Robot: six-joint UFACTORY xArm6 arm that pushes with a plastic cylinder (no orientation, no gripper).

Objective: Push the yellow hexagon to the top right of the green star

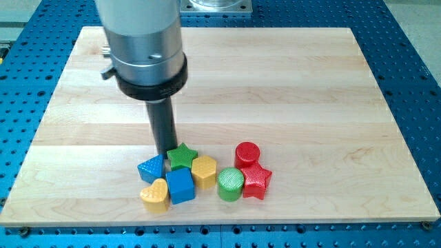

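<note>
Hiding much of the board's upper left, the arm's grey housing (pixel 141 34) is cut off by the view's top, and the dark rod drops from it to my tip (pixel 165 153), which has no jaws to part or close. My tip's very end is hard to separate from the blocks; it stands just beside the blue block (pixel 151 168) and the green star (pixel 182 156), at the star's upper left. Left to right along the wooden board (pixel 275 83): a yellow heart (pixel 155 195), a blue cube (pixel 180 186), then the yellow hexagon (pixel 204 171), touching the star's lower right. Further right sit a green cylinder (pixel 231 184), a red cylinder (pixel 247 154) and a red star (pixel 257 181), clustered together.
</note>
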